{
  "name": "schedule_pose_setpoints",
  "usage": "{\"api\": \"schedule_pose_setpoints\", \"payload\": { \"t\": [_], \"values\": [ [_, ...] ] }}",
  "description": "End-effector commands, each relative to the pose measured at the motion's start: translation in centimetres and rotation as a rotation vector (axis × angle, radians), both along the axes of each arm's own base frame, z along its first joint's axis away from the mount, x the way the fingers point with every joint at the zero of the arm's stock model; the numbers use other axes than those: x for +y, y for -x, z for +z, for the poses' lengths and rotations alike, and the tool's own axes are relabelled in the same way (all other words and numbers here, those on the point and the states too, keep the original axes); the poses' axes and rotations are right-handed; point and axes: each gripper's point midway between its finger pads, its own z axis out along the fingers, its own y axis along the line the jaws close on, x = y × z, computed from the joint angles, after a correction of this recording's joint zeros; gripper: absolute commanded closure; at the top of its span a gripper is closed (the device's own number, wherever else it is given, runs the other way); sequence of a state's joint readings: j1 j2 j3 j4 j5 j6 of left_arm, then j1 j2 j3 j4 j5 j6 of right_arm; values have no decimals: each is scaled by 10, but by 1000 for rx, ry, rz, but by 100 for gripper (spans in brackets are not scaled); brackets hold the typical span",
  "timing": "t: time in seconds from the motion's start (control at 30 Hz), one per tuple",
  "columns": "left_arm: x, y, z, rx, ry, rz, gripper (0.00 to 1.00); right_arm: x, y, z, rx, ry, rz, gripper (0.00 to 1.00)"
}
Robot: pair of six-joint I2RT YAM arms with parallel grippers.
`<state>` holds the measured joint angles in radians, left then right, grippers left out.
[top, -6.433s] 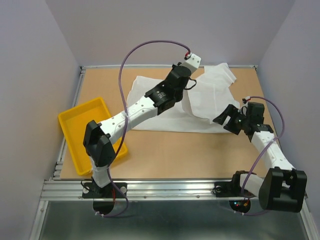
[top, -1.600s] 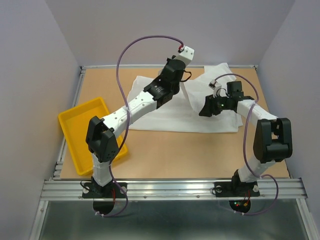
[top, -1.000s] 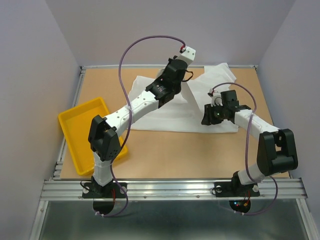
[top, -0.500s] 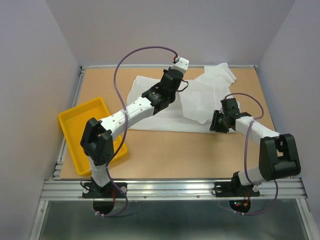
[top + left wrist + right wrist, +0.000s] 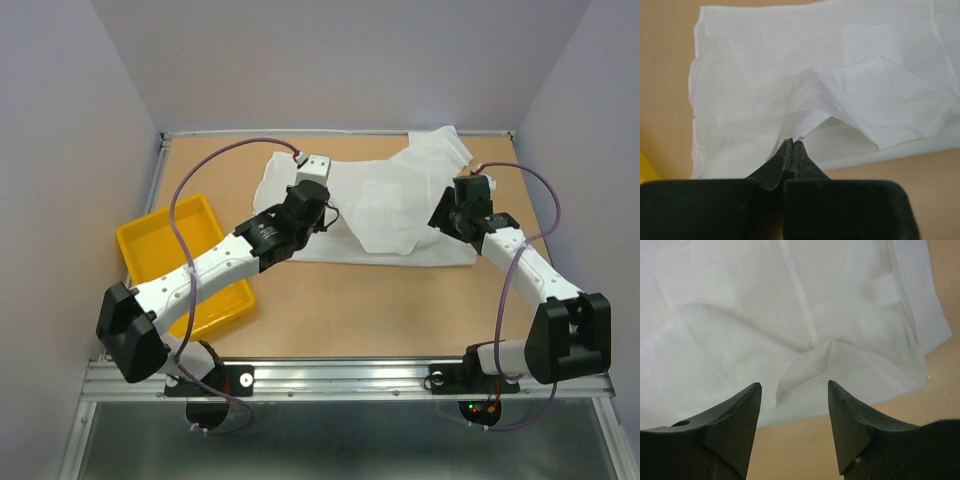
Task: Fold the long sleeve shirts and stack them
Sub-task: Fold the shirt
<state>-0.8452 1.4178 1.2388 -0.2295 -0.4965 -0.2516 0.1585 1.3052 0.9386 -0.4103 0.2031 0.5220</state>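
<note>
1. Top view first: the white long sleeve shirt lies spread across the upper middle of the table. Its lower edge runs roughly level, and its upper right part is bunched close to the back rim.
2. Room to move: a broad bare band of tabletop crosses the frame below the shirt, down to the metal rail at the bottom. There's another bare patch in the upper left.
3. The left gripper sits over the shirt's left half. In its wrist view the left gripper has its jaws pressed tight together, with a peak of white fabric pinched at the tips. That pinch is drawn up into a ridge above the flat layer.
4. Same wrist view: the shirt has its side edge running down the left of the frame, with bare table beyond it. A sliver of yellow shows at the lower left border.
5. The right gripper is over the shirt's right side. In its wrist view the right gripper has its jaws spread wide, nothing between them. It hovers above a small raised fold in the shirt, and tan tabletop fills the bottom and the right edge.
6. The yellow tray is at the left of the top view, apart from the shirt, and the left arm crosses over its middle.
7. Plain walls close in at left, back and right, and a purple cable arcs above the left arm.
</note>
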Motion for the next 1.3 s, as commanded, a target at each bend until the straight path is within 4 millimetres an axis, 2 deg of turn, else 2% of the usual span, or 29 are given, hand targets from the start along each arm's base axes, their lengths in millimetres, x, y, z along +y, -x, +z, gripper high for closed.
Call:
{"api": "schedule_pose_setpoints", "payload": {
  "t": [0.0,0.07,0.1,0.17,0.2,0.33,0.4,0.5,0.57,0.63,0.83,0.97,1.1,1.27],
  "values": [
    [-11,45,-21,126,170,-67,100,-14,-10,2,-8,34,-114,39],
    [-15,62,-34,175,189,-102,100,-18,-9,-4,9,53,-127,39],
    [-22,80,-50,231,199,-145,100,-21,-9,-9,23,72,-137,39],
    [-28,99,-59,272,205,-192,99,-24,-9,-14,34,93,-148,39],
    [-35,116,-67,303,195,-233,99,-23,-10,-15,38,98,-148,39],
    [-46,161,-97,422,117,-350,99,-18,-16,-20,52,115,-141,39],
    [-40,183,-112,481,53,-382,99,-14,-19,-19,50,127,-135,39],
    [-27,200,-122,534,6,-380,99,-10,-22,-28,71,139,-131,40],
    [-18,209,-119,548,12,-379,99,-10,-21,-36,94,145,-137,40],
    [-11,212,-108,537,39,-379,99,-11,-20,-43,110,154,-143,41],
    [11,220,-108,554,26,-350,99,-16,-19,-55,135,169,-176,51],
    [3,215,-100,529,66,-350,99,-15,-14,-58,148,167,-161,60],
    [-12,205,-90,494,79,-353,99,-20,1,-65,170,185,-165,75],
    [-24,196,-90,474,64,-351,99,-29,18,-74,195,211,-184,89]
  ]
}}
